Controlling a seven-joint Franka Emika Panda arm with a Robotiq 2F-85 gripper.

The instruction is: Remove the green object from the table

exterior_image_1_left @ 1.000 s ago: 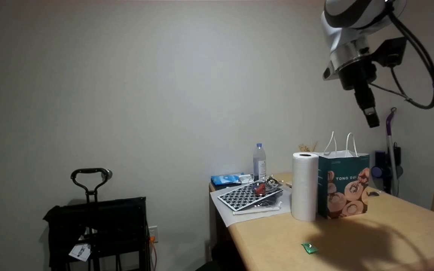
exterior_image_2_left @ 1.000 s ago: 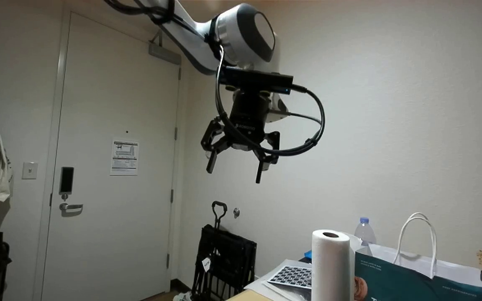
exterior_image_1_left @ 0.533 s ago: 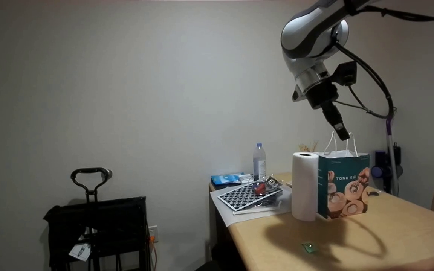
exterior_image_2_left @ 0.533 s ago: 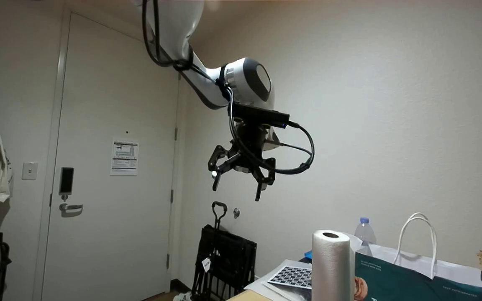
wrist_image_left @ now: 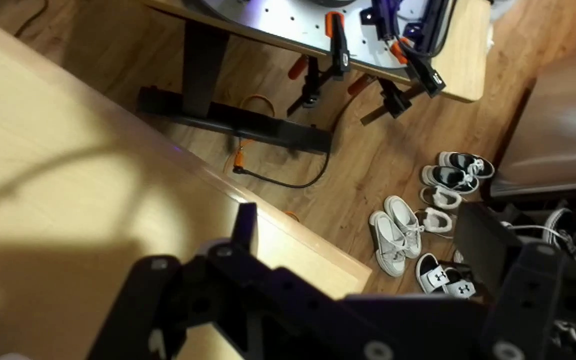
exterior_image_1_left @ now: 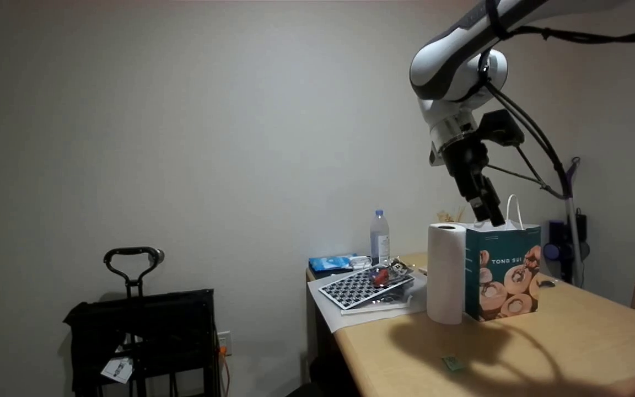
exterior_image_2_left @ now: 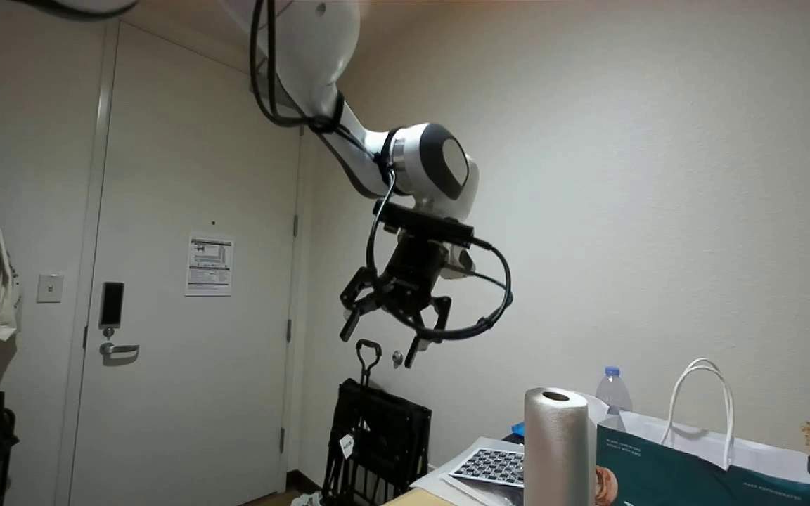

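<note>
The green object is a tiny flat piece lying on the tan table in an exterior view. It lies in the arm's shadow, in front of the paper-towel roll. It does not show in the wrist view. My gripper hangs high above the table, in front of the gift bag's top in that picture. In an exterior view the gripper has its two fingers wide apart with nothing between them. In the wrist view the gripper is also open, with the table's edge and floor below.
A white paper-towel roll and a teal gift bag stand behind the green object. A bottle and a checkered sheet are at the back left. The wrist view shows several shoes and another table with clamps.
The arm has moved left and down in an exterior view, and the gripper has turned and tilted somewhat. Its shadow now covers the green object, which has not moved. The gripper stays open.
</note>
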